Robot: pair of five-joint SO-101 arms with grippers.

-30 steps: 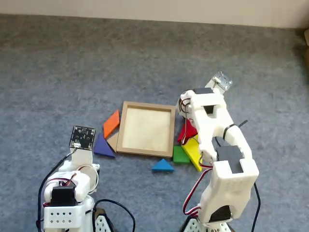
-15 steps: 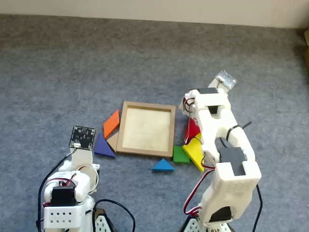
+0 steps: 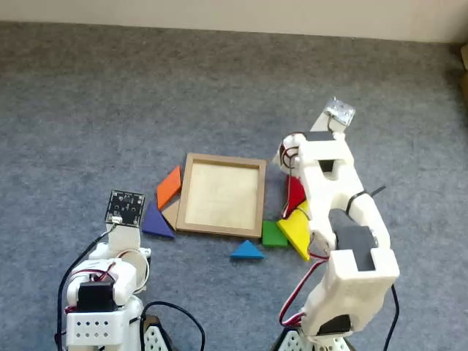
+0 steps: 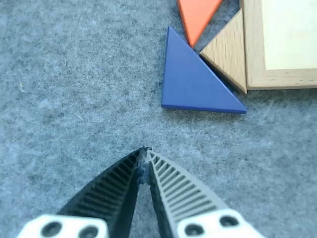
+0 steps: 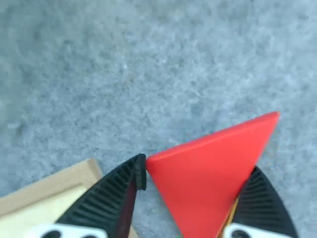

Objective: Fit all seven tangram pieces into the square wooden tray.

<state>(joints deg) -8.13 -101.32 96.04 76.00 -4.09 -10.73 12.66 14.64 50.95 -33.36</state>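
Note:
The square wooden tray (image 3: pixel 223 196) lies mid-carpet with nothing in it. At its left edge lie an orange piece (image 3: pixel 169 186), a dark blue triangle (image 3: pixel 156 221) and a wood-coloured triangle (image 3: pixel 171 214). Near its right front corner lie a green piece (image 3: pixel 273 234), a small blue triangle (image 3: pixel 246 251) and a yellow piece (image 3: pixel 298 230). My right gripper (image 5: pixel 190 198) is shut on the red triangle (image 5: pixel 208 166) just right of the tray, near the tray corner (image 5: pixel 59 193). My left gripper (image 4: pixel 143 156) is shut and holds nothing, a short way from the dark blue triangle (image 4: pixel 195 82).
Grey carpet runs all round the tray, with open room behind it and to the far left. The right arm (image 3: pixel 333 190) hangs over the pieces on the tray's right side. The left arm's base (image 3: pixel 99 300) sits at the front left.
The right arm has shifted slightly right and away from the tray, and the red triangle has moved with it. The left arm has stayed still.

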